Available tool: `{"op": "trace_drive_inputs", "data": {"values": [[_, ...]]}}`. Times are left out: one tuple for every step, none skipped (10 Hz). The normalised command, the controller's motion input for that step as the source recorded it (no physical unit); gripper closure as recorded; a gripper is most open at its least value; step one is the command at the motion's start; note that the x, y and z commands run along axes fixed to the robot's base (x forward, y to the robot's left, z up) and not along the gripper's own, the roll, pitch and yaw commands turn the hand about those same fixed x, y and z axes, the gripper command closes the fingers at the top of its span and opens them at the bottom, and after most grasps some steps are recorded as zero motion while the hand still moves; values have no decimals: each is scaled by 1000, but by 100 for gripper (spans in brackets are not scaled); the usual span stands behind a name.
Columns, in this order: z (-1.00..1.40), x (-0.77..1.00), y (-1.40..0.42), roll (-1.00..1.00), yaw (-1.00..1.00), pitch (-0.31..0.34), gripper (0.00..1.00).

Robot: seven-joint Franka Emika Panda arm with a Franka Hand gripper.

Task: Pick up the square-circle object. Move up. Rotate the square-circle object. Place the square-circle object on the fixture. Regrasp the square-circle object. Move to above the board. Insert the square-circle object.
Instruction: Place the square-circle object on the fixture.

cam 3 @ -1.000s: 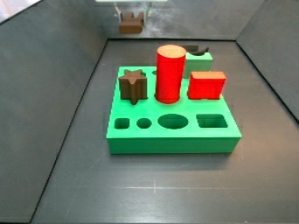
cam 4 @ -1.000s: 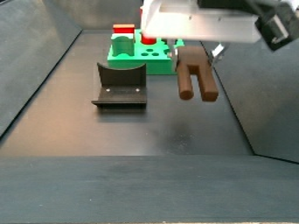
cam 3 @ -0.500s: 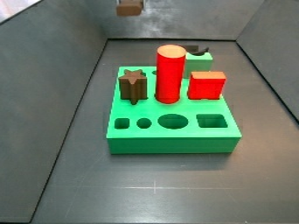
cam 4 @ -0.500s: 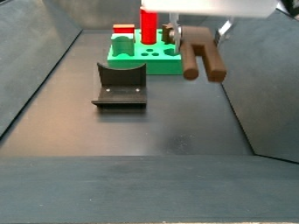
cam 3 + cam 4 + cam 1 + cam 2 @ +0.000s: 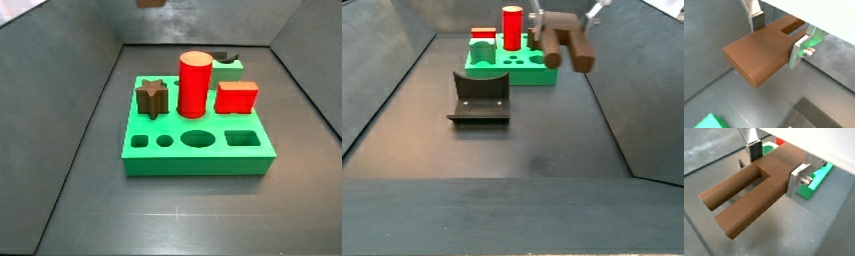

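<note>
Claw [image 5: 773, 169] clenched on the brown peg [image 5: 747, 198], high over the bench [image 5: 502, 150]; we see both silver fingers [image 5: 801, 47] pinching it in both wrist views. Peg hangs in the air near the green board [image 5: 513, 68], well above the dark fixture [image 5: 478, 97]. Pick and lift look done to us. Left: rotate, set on fixture, regrasp, insert.

— Was any lettering, number or label readable anywhere?

— None. The board [image 5: 198, 140], the fixture [image 5: 480, 97] and the square-circle object [image 5: 751, 195] clamped in the gripper [image 5: 774, 165], high above the floor, all showed plain, unmarked surfaces.
</note>
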Motion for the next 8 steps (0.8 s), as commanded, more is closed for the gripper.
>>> {"op": "trace_drive_inputs", "data": {"values": [[-73,1000,-180,-184,9,-124,100],[-73,1000,-167,-171,0,-90,100],[-76,1000,-141,-147,-6,-57,100],[-75,1000,-128,-136,-8,-45,100],[-72,1000,-106,-117,-13,-30,100],[-69,1000,-97,-111,-13,-23,100],[-64,1000,-80,-104,-5,-8,100],[-61,1000,-64,-100,2,3,100]]}}
